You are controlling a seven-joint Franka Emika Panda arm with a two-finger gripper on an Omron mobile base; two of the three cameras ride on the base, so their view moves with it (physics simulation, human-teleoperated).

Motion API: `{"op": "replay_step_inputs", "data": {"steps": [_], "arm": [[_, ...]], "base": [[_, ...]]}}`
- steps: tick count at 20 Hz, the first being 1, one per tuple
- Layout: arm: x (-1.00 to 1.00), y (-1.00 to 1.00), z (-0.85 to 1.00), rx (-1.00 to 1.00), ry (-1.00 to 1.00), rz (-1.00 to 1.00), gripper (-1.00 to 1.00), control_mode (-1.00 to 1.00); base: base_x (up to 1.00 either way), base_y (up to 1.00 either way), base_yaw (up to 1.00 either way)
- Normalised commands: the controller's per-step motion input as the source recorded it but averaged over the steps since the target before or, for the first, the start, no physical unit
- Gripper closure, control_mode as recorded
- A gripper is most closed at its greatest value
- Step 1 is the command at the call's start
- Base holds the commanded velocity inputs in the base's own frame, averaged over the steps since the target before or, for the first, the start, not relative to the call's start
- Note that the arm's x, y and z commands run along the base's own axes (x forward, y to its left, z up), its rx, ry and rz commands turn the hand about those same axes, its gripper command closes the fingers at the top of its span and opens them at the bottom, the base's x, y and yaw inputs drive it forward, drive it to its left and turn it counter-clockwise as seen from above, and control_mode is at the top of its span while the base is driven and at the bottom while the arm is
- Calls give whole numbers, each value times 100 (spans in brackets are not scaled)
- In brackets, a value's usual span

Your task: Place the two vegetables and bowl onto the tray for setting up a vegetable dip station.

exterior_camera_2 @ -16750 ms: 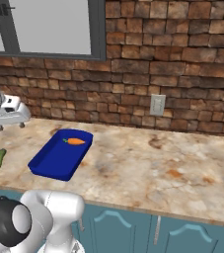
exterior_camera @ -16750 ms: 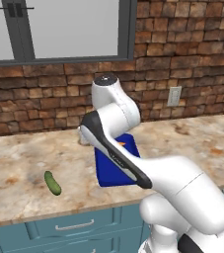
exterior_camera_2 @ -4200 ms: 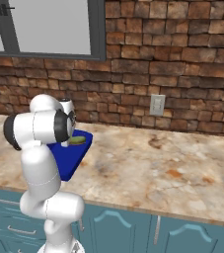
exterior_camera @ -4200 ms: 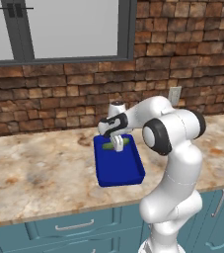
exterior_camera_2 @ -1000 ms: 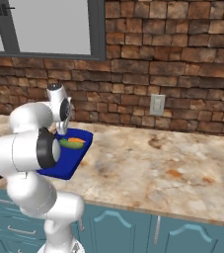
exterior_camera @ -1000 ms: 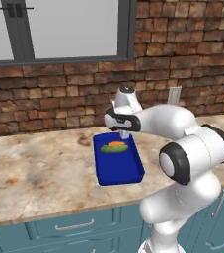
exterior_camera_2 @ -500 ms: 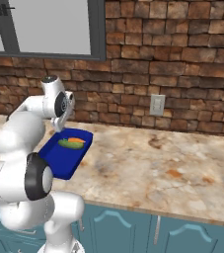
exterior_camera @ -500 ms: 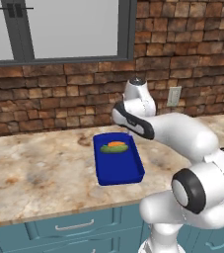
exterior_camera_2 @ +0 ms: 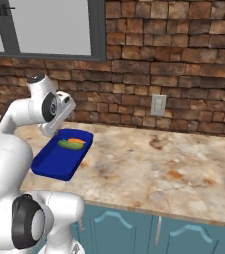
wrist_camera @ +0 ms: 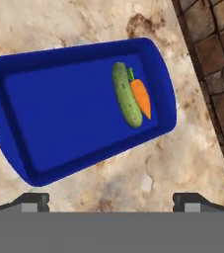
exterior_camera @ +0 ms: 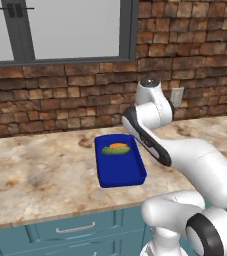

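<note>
Inside the blue tray (wrist_camera: 59, 128), at its end nearest the brick wall, the cucumber (wrist_camera: 126, 95) and the carrot (wrist_camera: 141, 98) lie side by side, touching. The gripper (wrist_camera: 111, 200) hangs above the counter (exterior_camera: 40, 175), its fingers spread wide and empty. Both vegetables seem placed; no bowl is in sight.

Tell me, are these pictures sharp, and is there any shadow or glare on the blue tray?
Hand view: sharp enough to show the cucumber beside the carrot, the tray evenly lit, no glare. Left base view: soft and blurry, but the vegetables can be told apart. Right base view: equally soft, no clear shadows.
</note>
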Motion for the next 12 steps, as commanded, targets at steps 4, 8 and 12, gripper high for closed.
{"op": "replay_step_inputs", "data": {"steps": [4,8,12], "arm": [[-64,-17,57,6,0,-30,-100,-100],[-57,-14,55,7,0,-29,-100,-100],[-54,-13,52,8,1,-28,-100,-100]], "base": [[0,0,0],[0,0,0],[0,0,0]]}}
